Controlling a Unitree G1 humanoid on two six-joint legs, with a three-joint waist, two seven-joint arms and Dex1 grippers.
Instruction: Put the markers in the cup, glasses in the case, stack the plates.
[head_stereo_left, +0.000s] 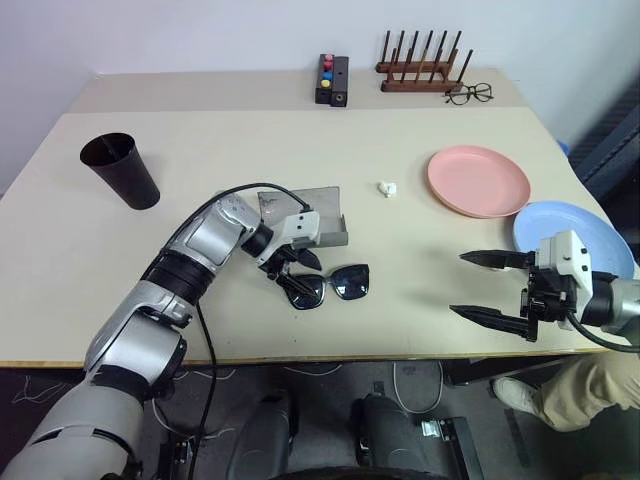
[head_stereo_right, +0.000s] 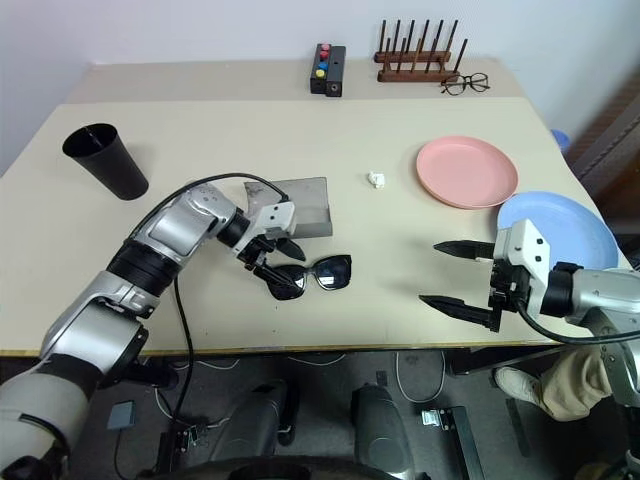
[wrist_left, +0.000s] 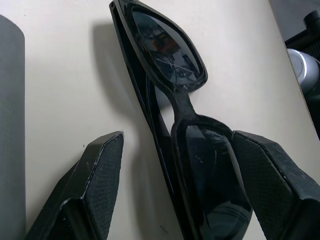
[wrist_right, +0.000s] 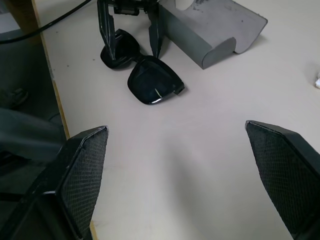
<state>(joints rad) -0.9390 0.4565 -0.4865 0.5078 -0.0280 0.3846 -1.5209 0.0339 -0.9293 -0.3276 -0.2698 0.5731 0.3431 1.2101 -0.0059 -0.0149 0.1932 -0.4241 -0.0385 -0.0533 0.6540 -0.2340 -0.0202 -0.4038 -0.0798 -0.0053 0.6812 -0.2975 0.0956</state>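
Note:
Black sunglasses (head_stereo_left: 335, 284) lie folded on the table in front of the grey case (head_stereo_left: 318, 215), which looks open. My left gripper (head_stereo_left: 290, 275) is open and points down at them. Its fingers (wrist_left: 100, 170) straddle the left lens; one pad is at the frame and the other stands a gap away. My right gripper (head_stereo_left: 460, 285) hovers open and holds nothing, near the table's front edge beside the light blue plate (head_stereo_left: 570, 230). The pink plate (head_stereo_left: 478, 180) lies behind the blue one, touching it. The black cup (head_stereo_left: 122, 170) stands upright at the far left. The markers are out of view.
A small white scrap (head_stereo_left: 387, 188) lies between the case and the pink plate. At the back edge sit a black box with coloured buttons (head_stereo_left: 332, 80), a wooden peg rack (head_stereo_left: 420, 70) and thin clear eyeglasses (head_stereo_left: 470, 94). Open tabletop lies between the two grippers.

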